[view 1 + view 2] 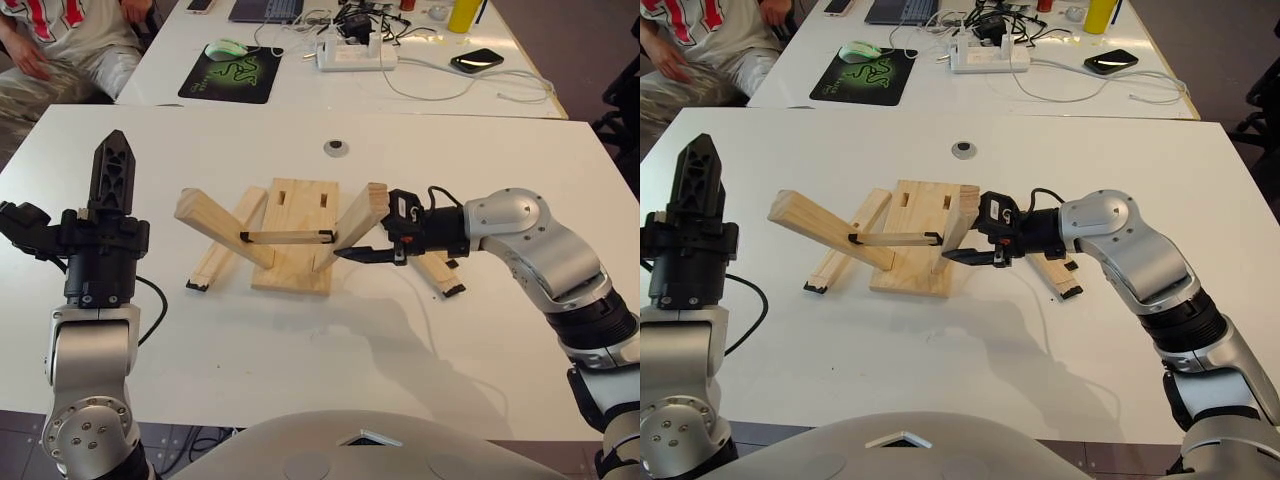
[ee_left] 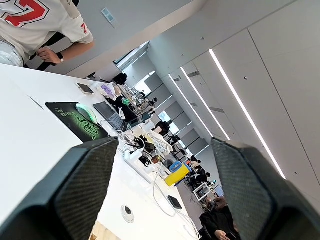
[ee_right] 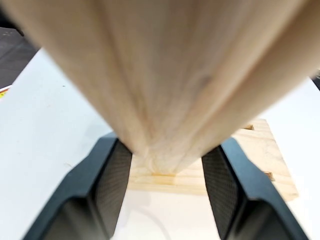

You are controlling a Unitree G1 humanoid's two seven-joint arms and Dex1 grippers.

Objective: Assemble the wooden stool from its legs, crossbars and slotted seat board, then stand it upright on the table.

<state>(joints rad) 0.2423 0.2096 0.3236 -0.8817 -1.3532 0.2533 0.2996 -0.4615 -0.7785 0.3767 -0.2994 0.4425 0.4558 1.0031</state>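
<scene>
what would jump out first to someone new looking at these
A left leg and a right leg, joined by a crossbar, lean over the flat seat board in the middle of the table. The right gripper clamps the right leg. The left gripper stands open, pointing up, at the table's left.

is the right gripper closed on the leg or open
Shut: the right gripper has both fingers pressed against the leg.
</scene>
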